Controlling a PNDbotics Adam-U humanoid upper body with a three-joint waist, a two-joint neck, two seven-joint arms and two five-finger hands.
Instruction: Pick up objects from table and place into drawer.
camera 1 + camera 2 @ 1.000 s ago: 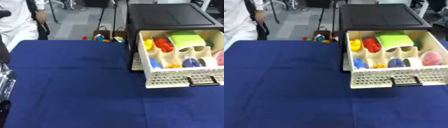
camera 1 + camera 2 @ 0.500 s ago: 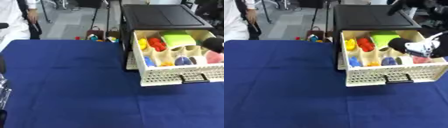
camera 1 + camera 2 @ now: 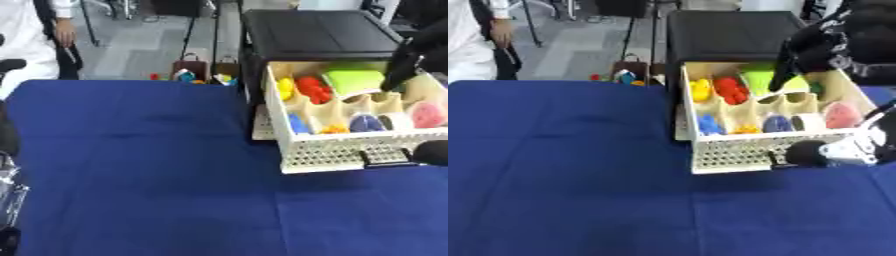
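Perforated cream drawer [image 3: 745,152] holds rounded colourful objects [image 3: 731,89].

Setting: a lab or demonstration workspace, indoors. Evidence: a table under a plain dark blue cloth [image 3: 140,165]; grey carpet-tile floor [image 3: 131,55] beyond it, well to the left of the robot's right hand [image 3: 820,47]; thin black stand legs [image 3: 86,22] on that floor; a person in a white coat [image 3: 26,40] at the far left edge. Beneath that hand, a black plastic cabinet [image 3: 319,32] with a cream perforated drawer [image 3: 745,150] pulled out.
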